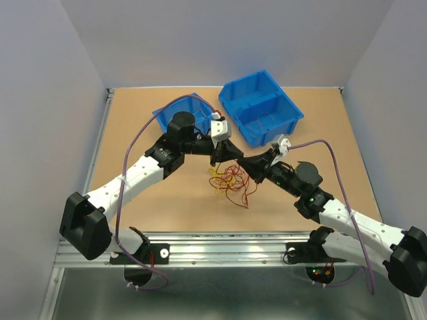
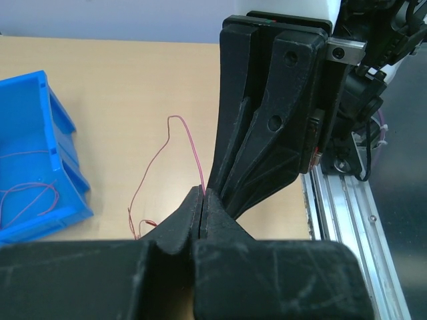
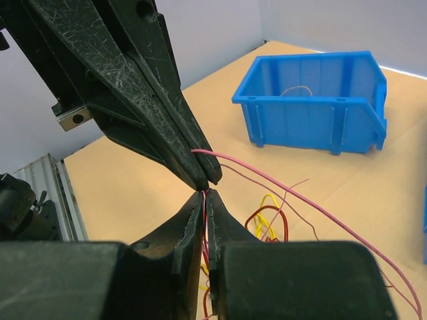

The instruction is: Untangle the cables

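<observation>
The cables (image 1: pixel 231 183) hang in a loose tangle of red, dark red and yellow wires over the table's middle. My left gripper (image 1: pixel 222 158) and right gripper (image 1: pixel 241 163) meet tip to tip just above it. In the left wrist view my left gripper (image 2: pixel 202 193) is shut on a thin pink-red wire (image 2: pixel 189 141) that loops up and back down. In the right wrist view my right gripper (image 3: pixel 207 194) is shut on red wires running down between its jaws, with the left gripper's fingers (image 3: pixel 175 140) right above. Yellow and red loops (image 3: pixel 268 215) hang beyond.
A blue bin (image 1: pixel 261 107) stands at the back right. A second blue bin (image 1: pixel 175 110) is behind the left arm; in the left wrist view the first one holds red wires. Grey walls enclose the table; an aluminium rail (image 1: pixel 220 248) runs along the near edge.
</observation>
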`<state>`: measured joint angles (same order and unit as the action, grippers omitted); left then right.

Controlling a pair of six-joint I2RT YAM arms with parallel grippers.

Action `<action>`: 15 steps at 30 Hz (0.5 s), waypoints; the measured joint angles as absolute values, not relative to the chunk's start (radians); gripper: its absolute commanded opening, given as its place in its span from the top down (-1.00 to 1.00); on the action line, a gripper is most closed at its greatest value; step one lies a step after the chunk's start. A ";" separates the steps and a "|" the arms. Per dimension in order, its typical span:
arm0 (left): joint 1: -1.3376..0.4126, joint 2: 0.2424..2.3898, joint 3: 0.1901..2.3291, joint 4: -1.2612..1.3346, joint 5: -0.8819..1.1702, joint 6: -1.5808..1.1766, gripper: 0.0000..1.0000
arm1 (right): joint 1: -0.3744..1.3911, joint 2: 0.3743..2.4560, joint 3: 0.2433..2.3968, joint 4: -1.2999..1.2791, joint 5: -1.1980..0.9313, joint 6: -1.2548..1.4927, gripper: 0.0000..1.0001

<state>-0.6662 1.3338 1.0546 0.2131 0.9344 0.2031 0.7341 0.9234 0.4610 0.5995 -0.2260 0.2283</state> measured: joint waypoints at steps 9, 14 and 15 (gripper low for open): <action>-0.666 1.334 1.055 0.213 0.944 0.196 1.00 | 0.734 0.937 0.461 0.613 -0.226 0.229 0.67; -0.666 1.334 1.055 0.213 0.955 0.187 1.00 | 0.734 0.957 0.461 0.614 -0.226 0.229 0.70; -0.666 1.334 1.055 0.213 0.958 0.185 1.00 | 0.734 0.960 0.461 0.614 -0.226 0.229 0.70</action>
<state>-0.6662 1.3338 1.0546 0.2131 0.9585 0.1852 0.7341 0.9596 0.4610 0.6136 -0.2256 0.2291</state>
